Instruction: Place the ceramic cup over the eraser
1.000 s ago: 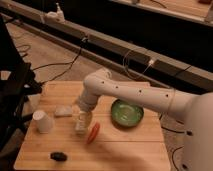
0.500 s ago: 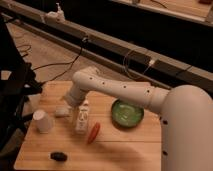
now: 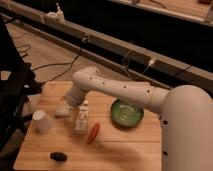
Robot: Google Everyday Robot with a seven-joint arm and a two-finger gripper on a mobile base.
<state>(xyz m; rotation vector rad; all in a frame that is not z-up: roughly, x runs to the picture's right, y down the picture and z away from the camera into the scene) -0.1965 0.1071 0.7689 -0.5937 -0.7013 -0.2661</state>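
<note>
Whether the gripper (image 3: 67, 105) is parted or closed I cannot tell. It hangs at the end of the white arm (image 3: 117, 91), low over the light wooden table (image 3: 125, 150), and blurs into a pale whitish flat block (image 3: 61, 112) lying under or just beside it.

Take the white labelled bottle (image 3: 81, 119) as the centre of the dial. The gripper sits at about 10 o'clock, close to the bottle. Over the last second it has slid leftward from nearer the bottle's top, and the arm's elbow has swung the same way. Nothing on the table has moved with it.

The small plain white tapered ceramic cup (image 3: 42, 121) stands at 9 o'clock, free and apart from the gripper, near the table's left edge. The small black oblong eraser (image 3: 58, 156) lies at 7 o'clock near the front edge, uncovered and well apart from the cup. An orange carrot-like piece (image 3: 93, 132) lies at 5 o'clock just beside the bottle, and a round green bowl (image 3: 126, 112) sits at 3 o'clock.

The shift reads as the approach to the cup, so the task is still at its start, with nothing grasped or carried. The gripper probably has to travel further toward 9 o'clock and clear the pale block before it can close on the cup. The cup must then be carried toward 7 o'clock and set down over the eraser.
</note>
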